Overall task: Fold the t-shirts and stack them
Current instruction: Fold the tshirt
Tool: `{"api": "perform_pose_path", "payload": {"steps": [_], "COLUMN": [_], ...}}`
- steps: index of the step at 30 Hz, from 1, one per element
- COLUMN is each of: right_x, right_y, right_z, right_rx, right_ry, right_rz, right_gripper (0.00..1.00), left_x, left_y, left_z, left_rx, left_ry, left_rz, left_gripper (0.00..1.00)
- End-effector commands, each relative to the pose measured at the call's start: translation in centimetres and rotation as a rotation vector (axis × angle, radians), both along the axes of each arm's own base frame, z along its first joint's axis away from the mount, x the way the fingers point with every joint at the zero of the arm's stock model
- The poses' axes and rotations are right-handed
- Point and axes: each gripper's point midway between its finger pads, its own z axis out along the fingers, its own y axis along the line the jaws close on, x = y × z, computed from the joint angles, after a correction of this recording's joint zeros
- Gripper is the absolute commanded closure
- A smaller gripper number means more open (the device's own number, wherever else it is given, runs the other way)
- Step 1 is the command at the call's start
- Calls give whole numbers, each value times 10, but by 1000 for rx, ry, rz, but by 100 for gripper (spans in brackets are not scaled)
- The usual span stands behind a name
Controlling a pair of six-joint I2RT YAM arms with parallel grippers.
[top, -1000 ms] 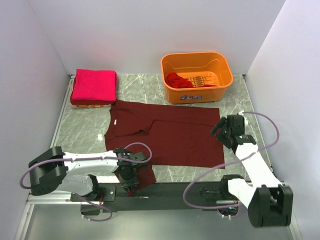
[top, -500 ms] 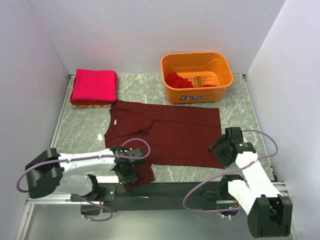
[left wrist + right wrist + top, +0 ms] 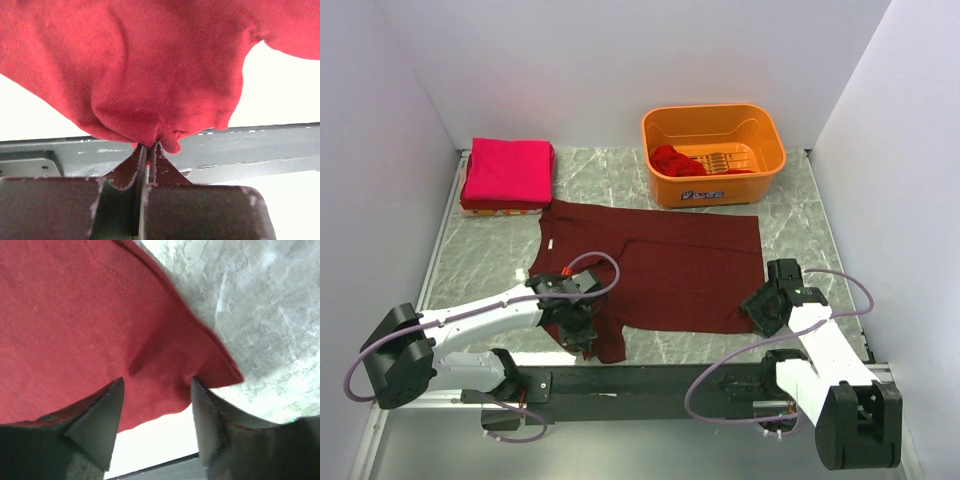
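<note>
A dark maroon t-shirt lies spread flat on the table. My left gripper is shut on its near left corner; in the left wrist view the cloth bunches up from the pinched fingertips. My right gripper is open at the shirt's near right corner, its fingers straddling the cloth edge in the right wrist view. A folded bright pink-red t-shirt sits at the back left on another folded piece. A brighter red t-shirt lies crumpled in the orange basket.
The orange basket stands at the back centre-right. White walls close in the left, back and right. The table's dark near edge rail runs just below both grippers. Bare marble shows to the right of the shirt.
My left gripper has lifted the near left corner and carried it up and away from the front edge. My right gripper has come down and forward to the near right corner.
</note>
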Motion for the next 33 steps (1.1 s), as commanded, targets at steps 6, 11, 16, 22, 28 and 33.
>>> {"api": "perform_pose_path", "payload": {"steps": [6, 11, 16, 22, 28, 33], "right_x": [11, 7, 10, 24, 42, 65], "right_y": [-11, -9, -8, -8, 0, -5], "right_z": [3, 8, 18, 29, 39, 56], "right_rx": [-58, -53, -52, -60, -23, -59], "right_ry": [-25, -20, -21, -37, -61, -89], "right_rz": [-1, 22, 54, 97, 131, 167], "right_gripper": [81, 93, 100, 100, 100, 100], "left_x": [28, 30, 38, 60, 89, 114], "left_y": [-16, -18, -24, -22, -23, -21], "left_z": [28, 34, 43, 57, 76, 89], "left_rx": [-132, -148, -186, -210, -239, -234], "left_ry": [-71, -63, -71, -121, -192, -243], "left_rz": [-28, -57, -78, -50, -29, -10], "left_gripper": [99, 99, 99, 99, 99, 99]}}
